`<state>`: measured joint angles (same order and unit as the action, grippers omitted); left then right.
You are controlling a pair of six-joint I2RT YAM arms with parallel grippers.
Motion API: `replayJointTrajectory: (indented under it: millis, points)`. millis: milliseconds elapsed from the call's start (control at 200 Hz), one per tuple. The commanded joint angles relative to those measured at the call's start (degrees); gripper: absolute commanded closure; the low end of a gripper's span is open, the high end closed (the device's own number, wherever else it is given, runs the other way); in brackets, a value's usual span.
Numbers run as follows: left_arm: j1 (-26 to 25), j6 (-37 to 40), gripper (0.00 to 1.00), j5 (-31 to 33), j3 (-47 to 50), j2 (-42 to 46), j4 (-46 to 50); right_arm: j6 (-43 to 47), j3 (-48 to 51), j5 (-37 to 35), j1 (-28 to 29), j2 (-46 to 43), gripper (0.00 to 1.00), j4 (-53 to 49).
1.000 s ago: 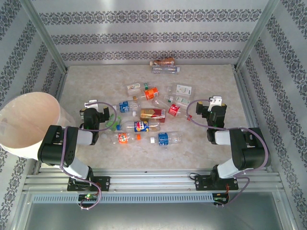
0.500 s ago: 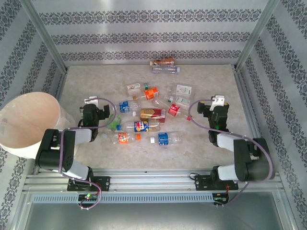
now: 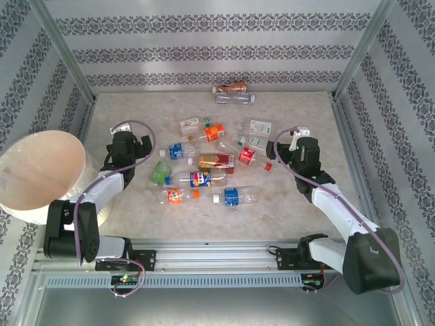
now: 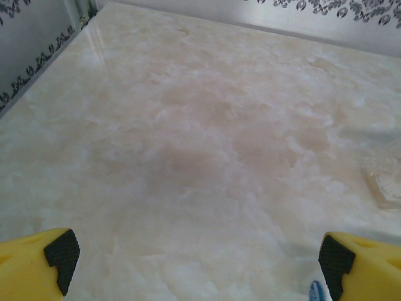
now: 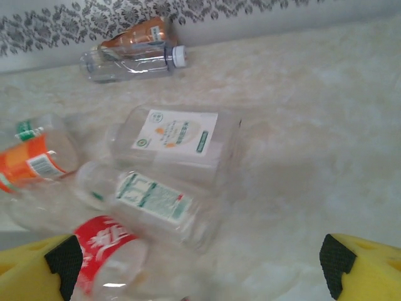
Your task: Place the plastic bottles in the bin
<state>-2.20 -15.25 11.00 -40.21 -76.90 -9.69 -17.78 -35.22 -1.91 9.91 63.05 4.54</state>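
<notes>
- Right gripper (image 3: 298, 151) stands with its jaws spread wide and holds nothing; it points toward the far left, at the group of bottles
- Left gripper (image 3: 128, 144) is spread wide too and is empty; its fingers (image 4: 59, 251) face a bare part of the table (image 4: 200, 138)
- Most plastic bottles (image 3: 216, 161) lie loosely in the middle of the table, between the two arms, and two more lie against the far wall
- No bottle shows in the part of the bin (image 3: 37, 176) that I can see; it stands at the near left, just beside the left arm, so I judge the task is at its beginning
- Nearest to the right gripper is the red-label bottle (image 5: 103, 251): it lies just ahead and to the left, close to the left finger but not between the fingers
- Its long axis looks slanted to the line of the fingers; the picture is blurred there, so I cannot tell the angle exactly
- I think the right gripper must shift left and turn the wrist until the jaws cross the bottle's body
- For the carry, the left arm is much nearer to the bin, and the blue-label bottle (image 3: 178, 151) lies just to the right of the left gripper, with its length running left to right
</notes>
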Motion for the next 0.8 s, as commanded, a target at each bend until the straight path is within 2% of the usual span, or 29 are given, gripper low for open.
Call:
replayJointTrajectory:
  millis: [0, 50, 115, 195, 285, 410, 545, 630, 739, 794]
  points:
    - [-0.8, -9.3, 0.0, -1.8, -2.5, 1.7, 9.6, -26.6, -2.0, -0.4, 1.5, -2.0, 0.02, -19.5]
    - [-1.5, -10.4, 0.0, -3.5, -3.0, 2.1, 10.6, -36.5, -2.7, 1.2, 2.7, -2.6, 0.02, -24.7]
    - [-2.5, -12.2, 0.0, -4.5, -3.8, 2.4, 12.5, -46.8, -1.9, 3.5, 4.9, -3.6, 0.02, -26.5]
    - [-3.5, -13.5, 0.0, -6.4, -3.9, 2.8, 13.2, -54.6, -2.3, 2.5, 8.8, -4.7, 0.02, -28.5]
    - [-4.0, -15.3, 0.0, -8.6, -4.6, 3.2, 14.9, -64.7, -4.0, 1.8, 12.3, -4.5, 0.02, -35.2]
    - [-4.1, -18.1, 0.0, -10.8, -5.8, 3.5, 18.0, -79.3, -2.6, 5.6, 16.3, -4.3, 0.02, -37.4]
    - [-4.1, -20.2, 0.0, -12.3, -5.7, 3.8, 18.2, -84.0, -3.9, 4.9, 17.9, -3.5, 0.02, -40.4]
    - [-4.1, -21.4, 0.0, -13.4, -5.8, 3.6, 18.2, -86.6, -3.4, 6.3, 18.7, -1.9, 0.02, -37.2]
    - [-4.3, -18.7, 0.0, -17.6, -4.7, 3.9, 14.3, -89.5, -4.0, 7.9, 20.2, 1.7, 0.02, -35.5]
    - [-4.8, -17.7, 0.0, -17.5, -3.9, 4.8, 13.0, -89.8, -4.4, 8.2, 20.7, 3.6, 0.02, -33.7]
